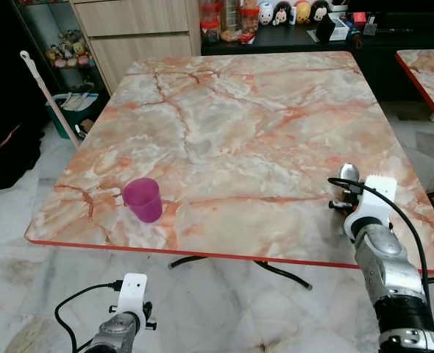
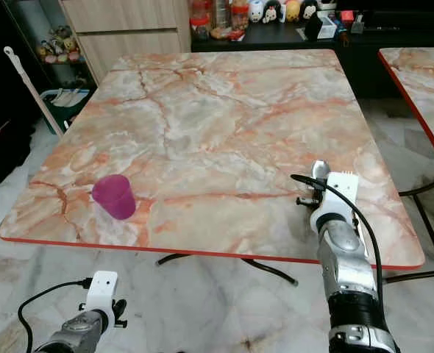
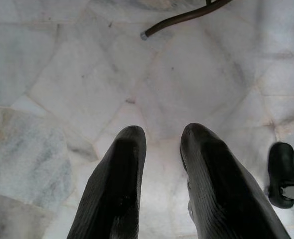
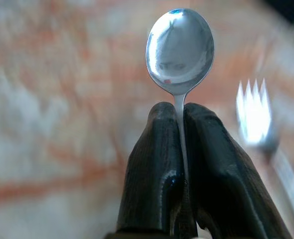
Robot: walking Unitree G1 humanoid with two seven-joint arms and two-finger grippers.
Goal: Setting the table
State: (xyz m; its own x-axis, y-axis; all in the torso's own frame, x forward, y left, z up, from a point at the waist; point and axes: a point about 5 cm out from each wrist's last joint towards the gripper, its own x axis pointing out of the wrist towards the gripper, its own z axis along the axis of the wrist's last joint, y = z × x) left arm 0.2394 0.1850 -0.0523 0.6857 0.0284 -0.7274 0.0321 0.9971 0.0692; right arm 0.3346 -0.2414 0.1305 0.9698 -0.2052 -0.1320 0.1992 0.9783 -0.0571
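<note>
A marble-patterned table (image 1: 239,125) with a red edge stands before me. Near its front left corner stands an upright purple cup (image 1: 143,199). My right gripper (image 4: 179,107) is over the table's front right part, shut on the handle of a silver spoon (image 4: 180,50), whose bowl (image 1: 349,173) sticks out past the fingertips. A blurred fork (image 4: 254,117) lies close beside the spoon on the table. My left gripper (image 3: 162,134) hangs below the table's front edge over the floor, its fingers (image 3: 127,149) slightly apart and holding nothing.
A second table (image 1: 430,73) stands to the right. A dark counter (image 1: 290,37) with jars and figurines runs behind, next to a wooden cabinet (image 1: 136,29). A mop handle (image 1: 48,92) and a green bin (image 1: 73,110) are at the left. Dark table legs (image 1: 276,271) cross the marble floor.
</note>
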